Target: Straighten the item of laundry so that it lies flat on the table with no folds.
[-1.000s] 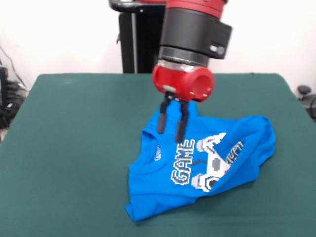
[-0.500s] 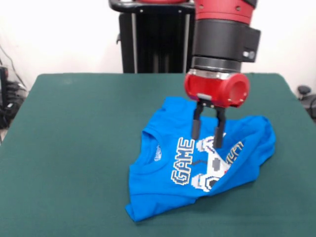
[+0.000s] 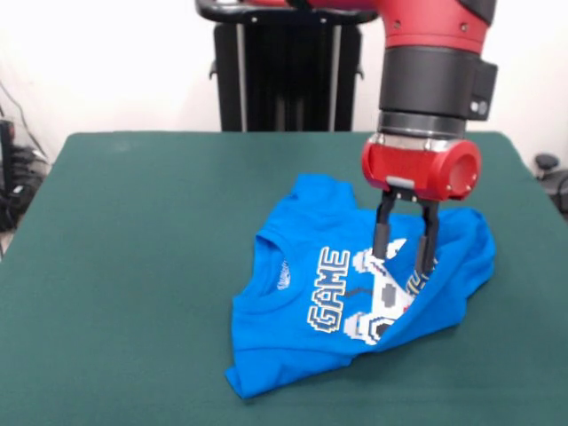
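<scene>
Your claw (image 3: 404, 250) is tracking across the blue T-shirt (image 3: 355, 302) toward the pic's right: 1 s back it was hanging over the collar-side area above "GAME", half a sec later over the controller print, and now it's sitting above the fold where the right side of the shirt is doubled over the print. It's also riding a bit lower w/ each step. The fingers (image 3: 382, 238) are spread apart w/ nothing between them; can't tell whether the tips are above the cloth or at it.

The shirt itself isn't shifting at all between pics. It's lying crumpled on the green tabletop (image 3: 133, 266), right of centre and toward the near edge, front up, w/ "GAME" readable and the second word mostly buried under the folded-over flap. The bottom hem at the right end is bunching too.

So no flattening is happening yet; you're only repositioning. My read: you're lining up on that folded flap, which is prob the right target. Going down there, you're risking pinching both layers, so aim for the top layer's edge.
</scene>
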### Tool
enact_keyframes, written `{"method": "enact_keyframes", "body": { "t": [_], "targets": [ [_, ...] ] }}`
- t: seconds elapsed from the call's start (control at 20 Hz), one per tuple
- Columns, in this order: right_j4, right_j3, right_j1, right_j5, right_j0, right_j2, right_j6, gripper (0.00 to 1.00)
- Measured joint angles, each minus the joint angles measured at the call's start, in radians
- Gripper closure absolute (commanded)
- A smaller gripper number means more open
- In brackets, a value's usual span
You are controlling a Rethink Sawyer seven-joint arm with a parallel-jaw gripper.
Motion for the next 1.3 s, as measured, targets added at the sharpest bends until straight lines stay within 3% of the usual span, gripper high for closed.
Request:
{"method": "enact_keyframes", "body": {
  "t": [0.75, 1.3],
  "targets": [
    [0.04, 0.0, 0.07, -0.06, 0.047, 0.003, 0.0, 0.0],
    [0.076, 0.028, 0.05, -0.06, 0.029, 0.056, 0.0, 0.0]
  ]
}}
